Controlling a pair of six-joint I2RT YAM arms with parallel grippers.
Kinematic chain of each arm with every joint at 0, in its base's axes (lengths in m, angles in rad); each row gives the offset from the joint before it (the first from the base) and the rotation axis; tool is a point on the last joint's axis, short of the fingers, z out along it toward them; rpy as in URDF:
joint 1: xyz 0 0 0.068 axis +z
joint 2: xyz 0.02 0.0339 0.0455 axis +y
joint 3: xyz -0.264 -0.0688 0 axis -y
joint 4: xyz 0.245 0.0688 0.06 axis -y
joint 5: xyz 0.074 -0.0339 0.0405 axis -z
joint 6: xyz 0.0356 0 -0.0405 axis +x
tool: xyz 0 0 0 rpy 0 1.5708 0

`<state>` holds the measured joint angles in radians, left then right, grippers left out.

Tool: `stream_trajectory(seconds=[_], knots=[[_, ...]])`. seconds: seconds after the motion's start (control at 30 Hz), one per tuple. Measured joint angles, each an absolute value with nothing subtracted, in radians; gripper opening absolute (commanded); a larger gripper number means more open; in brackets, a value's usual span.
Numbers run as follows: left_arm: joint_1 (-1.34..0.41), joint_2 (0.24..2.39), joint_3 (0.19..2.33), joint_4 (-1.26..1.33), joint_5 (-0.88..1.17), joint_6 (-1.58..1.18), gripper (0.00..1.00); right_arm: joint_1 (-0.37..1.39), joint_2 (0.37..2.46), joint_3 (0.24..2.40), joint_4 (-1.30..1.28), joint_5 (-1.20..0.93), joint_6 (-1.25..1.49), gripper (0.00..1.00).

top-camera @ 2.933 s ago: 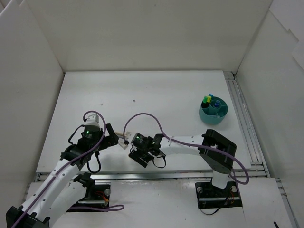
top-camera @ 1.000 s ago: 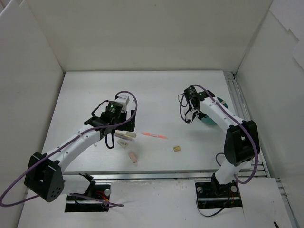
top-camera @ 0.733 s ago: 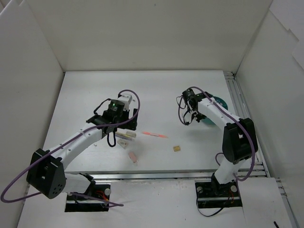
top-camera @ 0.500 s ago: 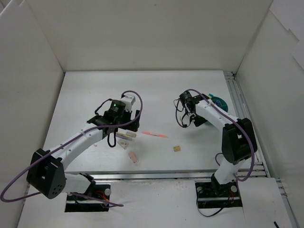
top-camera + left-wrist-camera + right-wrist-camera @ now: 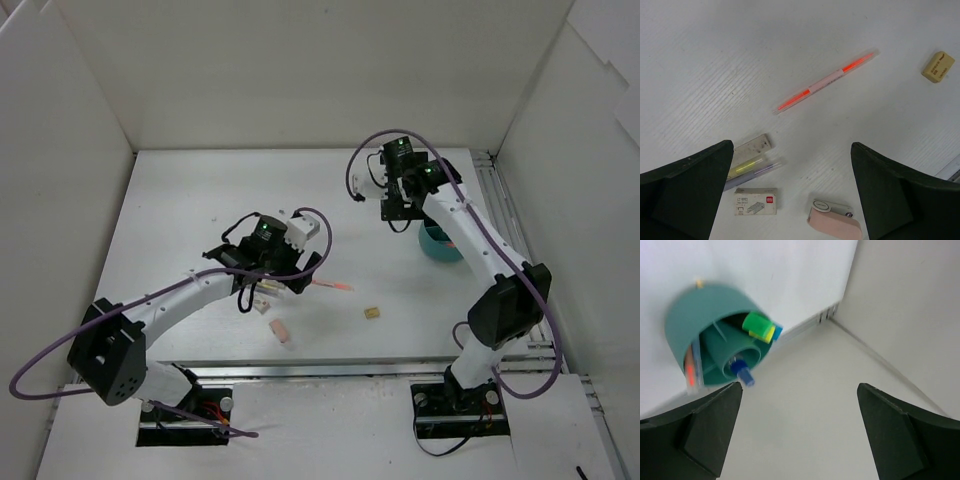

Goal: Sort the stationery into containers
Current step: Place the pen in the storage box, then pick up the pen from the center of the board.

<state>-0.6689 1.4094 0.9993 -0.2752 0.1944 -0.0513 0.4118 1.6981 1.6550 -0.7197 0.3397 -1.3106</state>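
Note:
The teal tub [image 5: 441, 248] at the right is partly covered by my right arm. In the right wrist view the tub [image 5: 688, 308] holds green- and yellow-capped highlighters [image 5: 760, 326], a blue-capped pen [image 5: 742, 374] and an orange pen [image 5: 690, 371]. My right gripper [image 5: 799, 386] is open and empty, raised beside the tub. A pink-orange pen [image 5: 825, 82] lies on the table ahead of my open left gripper [image 5: 791, 145], which holds nothing. Close by lie a tan eraser [image 5: 938, 66], a beige eraser [image 5: 752, 146], two clear pens [image 5: 752, 167], a staple box [image 5: 755, 201] and a pink item [image 5: 835, 220].
White walls [image 5: 90, 150] close in the table on three sides. A metal rail [image 5: 505, 250] runs along the right edge just behind the tub. The loose items cluster near the table's front middle, beside my left gripper [image 5: 298, 275].
My right gripper has opened, risen and moved back from the tub. My left arm has swung right, over the loose items toward the pink-orange pen.

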Motion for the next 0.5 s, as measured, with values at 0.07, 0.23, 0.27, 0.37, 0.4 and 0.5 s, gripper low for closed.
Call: stream_trajectory(seconds=[0.07, 0.23, 0.27, 0.37, 0.4, 0.5], knots=[[-0.67, 1.392, 0.995, -0.269, 0.194, -0.039, 1.0, 0.405, 1.691, 1.726, -0.724, 0.228, -1.242, 0.98], [-0.673, 1.245, 0.888, -0.226, 0.182, -0.042, 0.99, 0.333, 1.674, 1.863, -0.671, -0.023, -0.969, 0.98], [-0.673, 1.2, 0.857, -0.225, 0.173, -0.054, 0.99, 0.323, 1.667, 1.872, -0.649, -0.06, -0.902, 0.98], [-0.674, 1.072, 0.78, -0.218, 0.119, -0.118, 1.0, 0.306, 1.635, 1.839, -0.577, -0.19, -0.701, 0.98], [-0.674, 1.036, 0.759, -0.216, 0.102, -0.139, 1.0, 0.313, 1.621, 1.807, -0.555, -0.222, -0.664, 0.98], [-0.674, 0.922, 0.696, -0.236, 0.033, -0.241, 1.0, 0.382, 1.578, 1.654, -0.507, -0.261, -0.582, 0.98]])
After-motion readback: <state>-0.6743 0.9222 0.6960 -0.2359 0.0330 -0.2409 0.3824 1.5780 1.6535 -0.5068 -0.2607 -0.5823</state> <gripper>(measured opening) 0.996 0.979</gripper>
